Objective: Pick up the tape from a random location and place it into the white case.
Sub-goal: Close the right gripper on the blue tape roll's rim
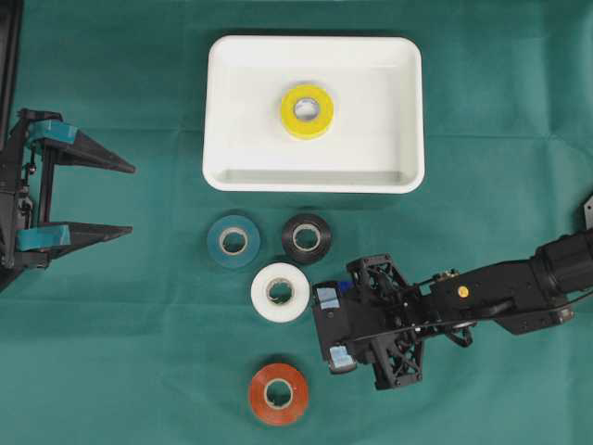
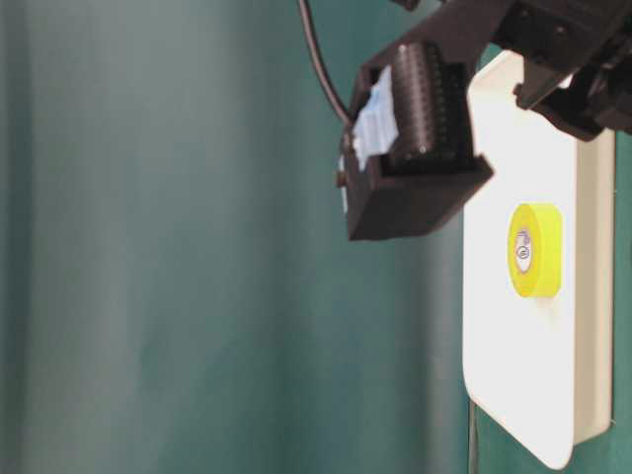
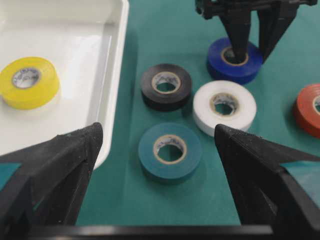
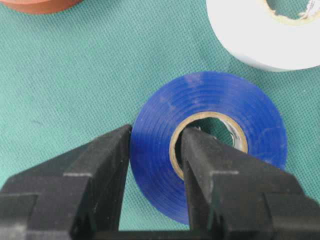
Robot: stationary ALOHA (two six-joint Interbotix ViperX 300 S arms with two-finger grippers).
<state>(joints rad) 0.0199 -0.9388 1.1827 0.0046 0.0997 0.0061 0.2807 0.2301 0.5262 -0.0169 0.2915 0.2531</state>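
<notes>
One stiff, dark blue tape roll (image 4: 210, 145), lying on the desk near the white case (image 1: 313, 176), sits pinched through its wall, core to rim, by the right pincer (image 4: 155, 165).

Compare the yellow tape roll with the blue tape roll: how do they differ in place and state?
The yellow roll lies inside the white case; the blue roll lies on the green cloth. The yellow one is free, while the right gripper pinches the blue one's wall, one finger in its core. Both lie flat.
</notes>
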